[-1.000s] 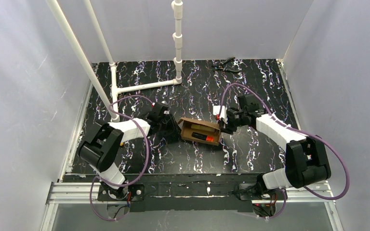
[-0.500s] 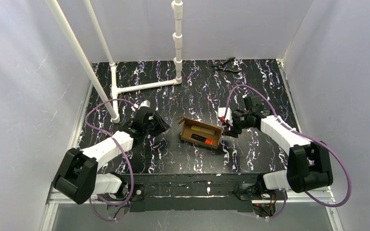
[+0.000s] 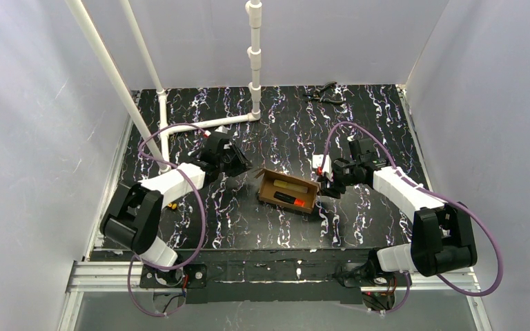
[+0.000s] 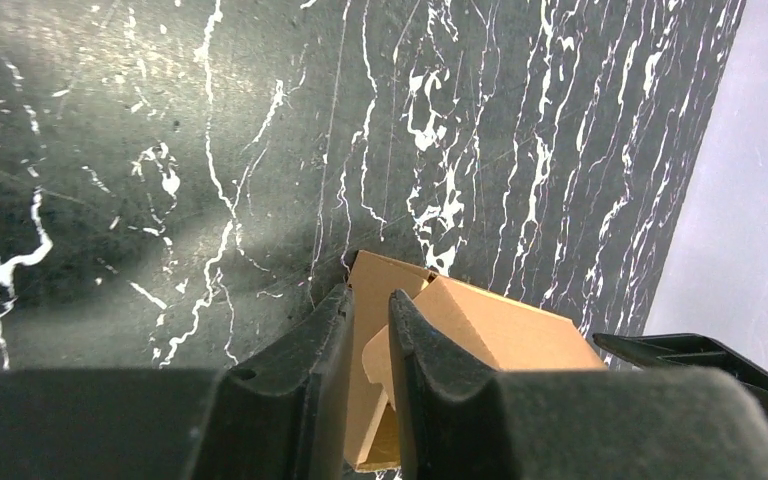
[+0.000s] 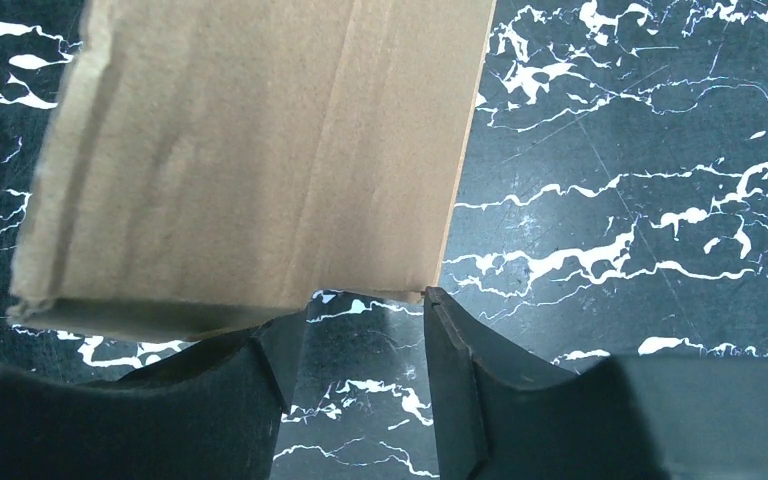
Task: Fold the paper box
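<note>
Left gripper (image 3: 238, 160) is up off to the left of the paper box (image 3: 288, 191), fingers nearly pinched together with the box's cardboard showing between them. The box sits mid-table, open side up. Right gripper (image 3: 326, 185) is spread apart, straddling its right edge.

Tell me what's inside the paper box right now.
From the top camera, the paper box lies open on the table and holds two things: a pale yellow stick along the far side and an orange-tipped black marker nearer. Anything beneath them is covered.
</note>
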Controlling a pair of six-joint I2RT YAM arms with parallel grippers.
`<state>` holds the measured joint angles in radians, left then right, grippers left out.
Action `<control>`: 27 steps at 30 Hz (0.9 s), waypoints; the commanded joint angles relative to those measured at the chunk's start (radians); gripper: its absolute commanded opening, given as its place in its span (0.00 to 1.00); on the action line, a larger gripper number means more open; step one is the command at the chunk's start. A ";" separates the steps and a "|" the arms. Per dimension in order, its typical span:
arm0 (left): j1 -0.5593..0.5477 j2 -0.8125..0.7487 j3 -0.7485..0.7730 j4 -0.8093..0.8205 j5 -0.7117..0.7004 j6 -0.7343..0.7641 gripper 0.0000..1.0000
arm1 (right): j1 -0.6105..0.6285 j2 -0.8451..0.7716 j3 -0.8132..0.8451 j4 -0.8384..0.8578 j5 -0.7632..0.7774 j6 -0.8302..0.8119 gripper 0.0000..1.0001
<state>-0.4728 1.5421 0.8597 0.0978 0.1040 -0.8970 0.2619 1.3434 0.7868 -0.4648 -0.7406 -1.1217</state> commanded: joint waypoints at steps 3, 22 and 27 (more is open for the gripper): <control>-0.013 0.047 0.022 0.050 0.118 0.000 0.13 | -0.003 0.007 -0.009 0.043 -0.031 0.028 0.54; -0.067 0.039 -0.013 0.095 0.231 -0.041 0.11 | 0.013 0.022 -0.011 0.045 -0.028 0.030 0.47; -0.067 0.045 -0.006 0.094 0.263 -0.066 0.11 | 0.015 0.022 -0.017 0.046 -0.024 0.025 0.46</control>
<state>-0.5282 1.6066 0.8577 0.1871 0.3153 -0.9421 0.2691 1.3621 0.7868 -0.4385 -0.7433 -1.0939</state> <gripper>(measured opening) 0.113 0.468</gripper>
